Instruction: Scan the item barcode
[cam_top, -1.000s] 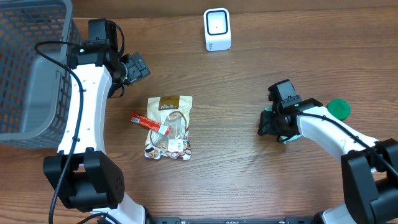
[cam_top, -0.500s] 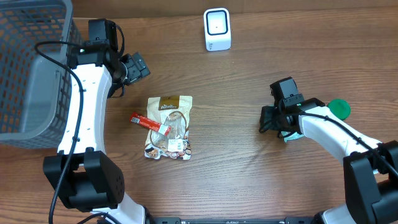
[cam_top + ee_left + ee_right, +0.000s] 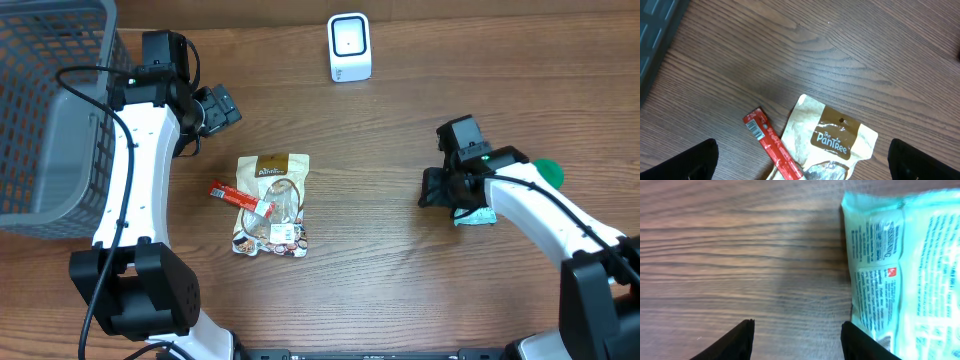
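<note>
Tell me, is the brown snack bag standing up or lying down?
Lying down: the snack bag rests flat on the table, its front facing up.

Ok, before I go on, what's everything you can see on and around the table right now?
basket: one, grey, far left of the table
scanner: one, white, top centre
snack pouch: one, beige and brown, lying flat mid-table
stick packet: one, red, overlapping the pouch's left edge
flat packet: one, pale green, right side, under the right arm's end
round object: one, green, far right, partly hidden by the right arm
table: one, brown wood
left fingers: two, black, open, above the pouch
right fingers: two, black, open, bare wood between them, packet's edge at one
</note>
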Motion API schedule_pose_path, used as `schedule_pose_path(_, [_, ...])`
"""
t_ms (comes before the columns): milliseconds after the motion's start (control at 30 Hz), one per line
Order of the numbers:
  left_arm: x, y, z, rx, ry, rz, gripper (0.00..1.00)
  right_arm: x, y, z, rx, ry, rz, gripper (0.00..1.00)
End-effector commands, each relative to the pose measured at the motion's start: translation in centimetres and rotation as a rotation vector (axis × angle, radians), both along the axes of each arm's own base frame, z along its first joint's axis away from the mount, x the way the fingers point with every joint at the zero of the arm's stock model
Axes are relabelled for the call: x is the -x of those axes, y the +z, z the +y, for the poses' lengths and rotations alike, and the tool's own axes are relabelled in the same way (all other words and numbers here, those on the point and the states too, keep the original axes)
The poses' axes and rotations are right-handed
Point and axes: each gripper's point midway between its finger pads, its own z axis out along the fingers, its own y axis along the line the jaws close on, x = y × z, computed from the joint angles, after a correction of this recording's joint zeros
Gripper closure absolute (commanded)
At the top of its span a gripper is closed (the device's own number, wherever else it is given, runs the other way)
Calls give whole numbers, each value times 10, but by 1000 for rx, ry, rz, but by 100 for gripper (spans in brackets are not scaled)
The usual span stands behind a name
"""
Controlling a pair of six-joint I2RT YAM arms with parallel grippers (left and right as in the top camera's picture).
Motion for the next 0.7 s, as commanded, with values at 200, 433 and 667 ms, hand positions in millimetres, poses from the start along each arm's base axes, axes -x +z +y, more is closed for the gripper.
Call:
schedule_pose_path(200, [-2, 7, 1, -11, -10, -19, 0, -3, 21, -25, 131, -15, -36, 39])
schedule_pose_path(433, [-2, 7, 1, -11, -10, -19, 0, 12, 7, -22, 106, -3, 13, 39])
schedule_pose_path(667, [-2, 7, 1, -11, -10, -19, 0, 25, -14, -21, 90, 5, 35, 38])
